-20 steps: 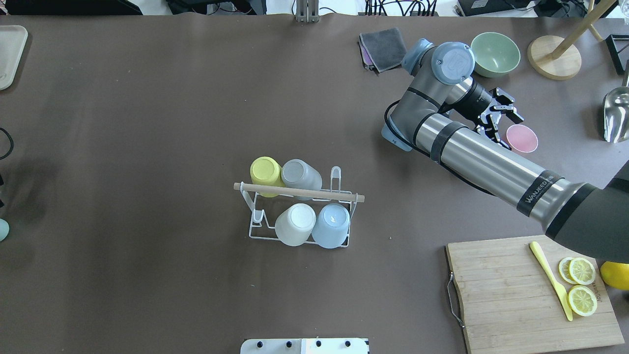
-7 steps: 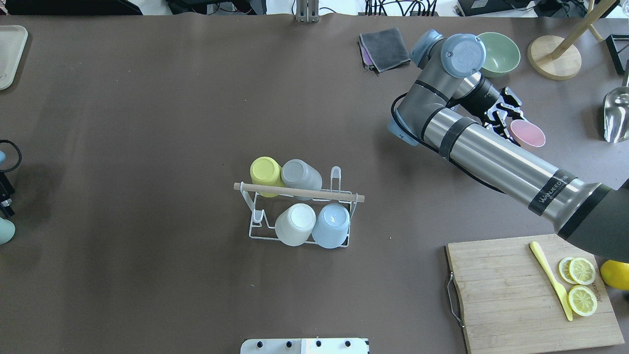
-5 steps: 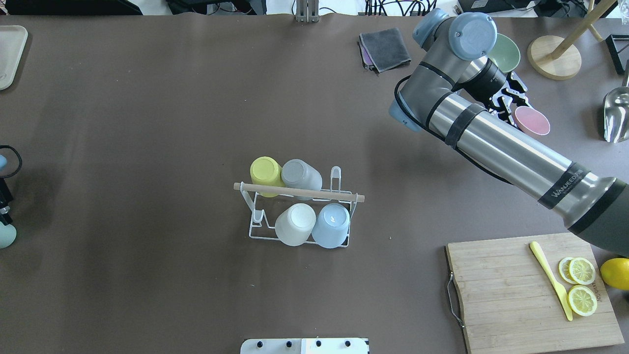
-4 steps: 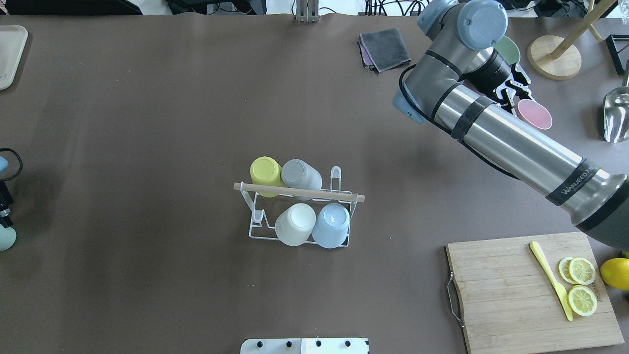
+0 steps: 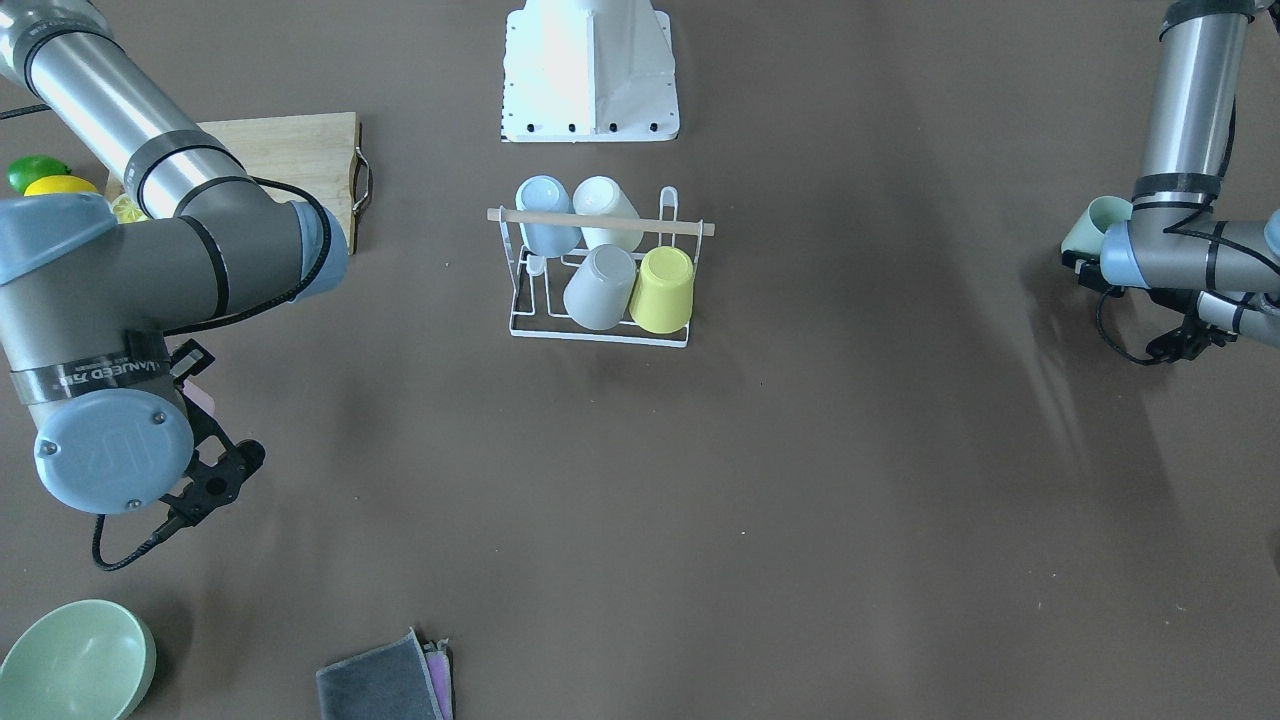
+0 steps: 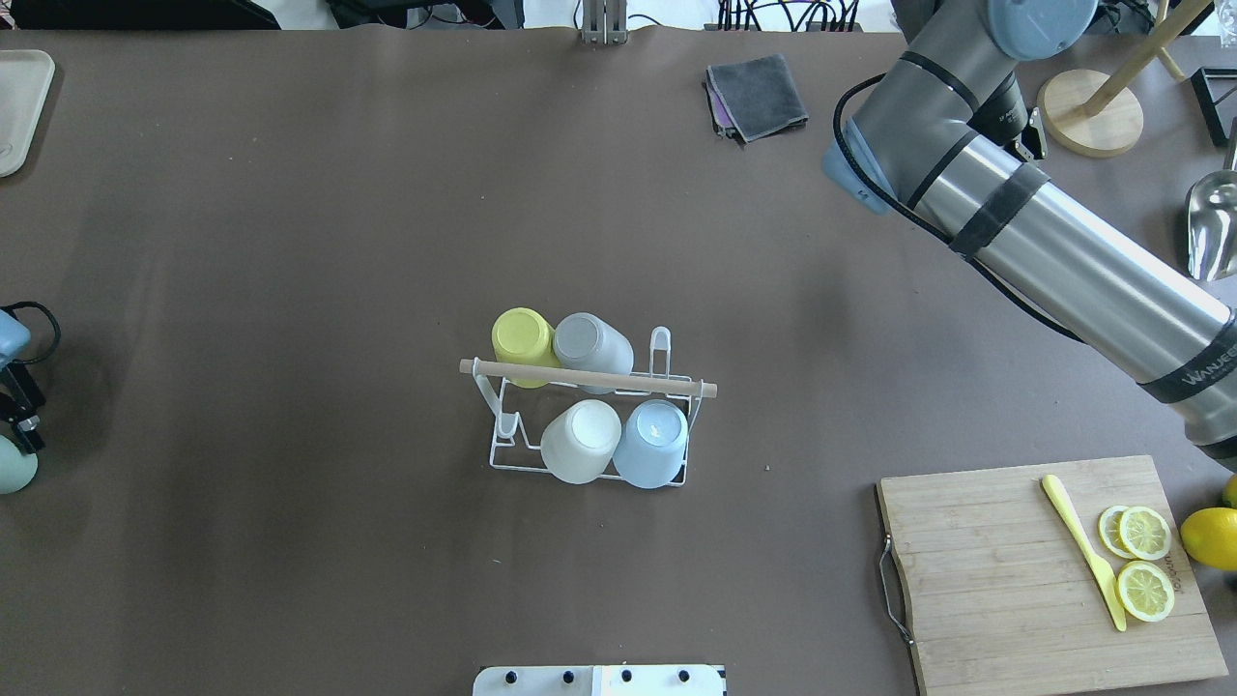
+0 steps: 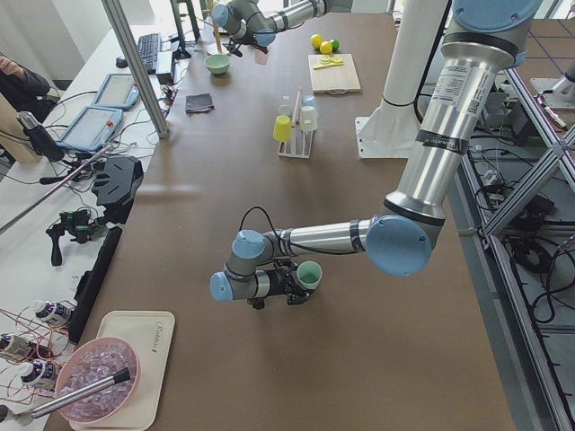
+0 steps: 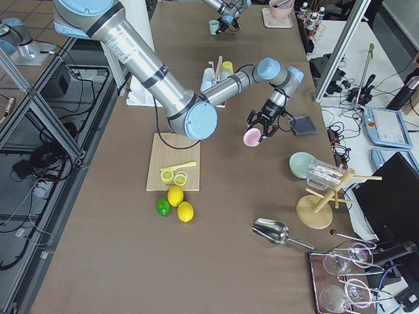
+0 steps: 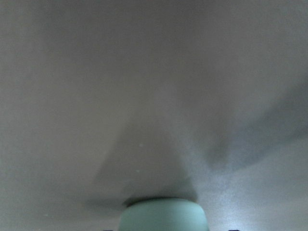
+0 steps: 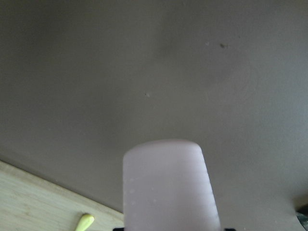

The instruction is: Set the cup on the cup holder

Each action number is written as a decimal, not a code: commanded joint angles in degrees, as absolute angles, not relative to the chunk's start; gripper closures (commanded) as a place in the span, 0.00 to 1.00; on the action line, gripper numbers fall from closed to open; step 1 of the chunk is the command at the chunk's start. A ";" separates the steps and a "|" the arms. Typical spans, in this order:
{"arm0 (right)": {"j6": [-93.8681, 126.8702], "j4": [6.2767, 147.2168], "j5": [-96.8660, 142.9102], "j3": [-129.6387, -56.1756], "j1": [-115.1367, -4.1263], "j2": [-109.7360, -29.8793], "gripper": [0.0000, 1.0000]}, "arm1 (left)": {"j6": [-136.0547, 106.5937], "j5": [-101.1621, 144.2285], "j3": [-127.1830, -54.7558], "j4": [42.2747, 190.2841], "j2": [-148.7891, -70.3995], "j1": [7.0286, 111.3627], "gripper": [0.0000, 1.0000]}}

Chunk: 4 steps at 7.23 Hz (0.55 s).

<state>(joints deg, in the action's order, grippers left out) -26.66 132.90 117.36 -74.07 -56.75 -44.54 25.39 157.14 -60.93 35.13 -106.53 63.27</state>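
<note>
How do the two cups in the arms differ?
Colour: pink cup versus green cup. Holder: the pink cup is in the right tool, near the bowl; the green cup in the left tool, at the table's other end. Both are held away from the rack.

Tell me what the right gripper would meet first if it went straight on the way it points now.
Probably the bare table, with the held pink cup touching first; the cutting board lies aside.
</note>
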 commanded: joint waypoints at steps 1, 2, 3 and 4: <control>-23.21 121.96 126.88 -77.43 -58.35 -48.06 0.39 | 26.79 157.24 -64.22 29.75 -106.44 63.02 0.72; -23.12 117.47 128.65 -77.34 -59.23 -48.60 0.39 | 32.38 157.15 -64.77 25.27 -106.35 63.02 1.00; -23.29 112.81 132.07 -77.43 -60.80 -50.95 0.39 | 36.43 157.15 -64.86 22.53 -106.35 62.93 1.00; -23.12 104.41 136.10 -77.34 -61.95 -54.54 0.39 | 36.56 156.89 -65.47 22.33 -106.26 63.02 1.00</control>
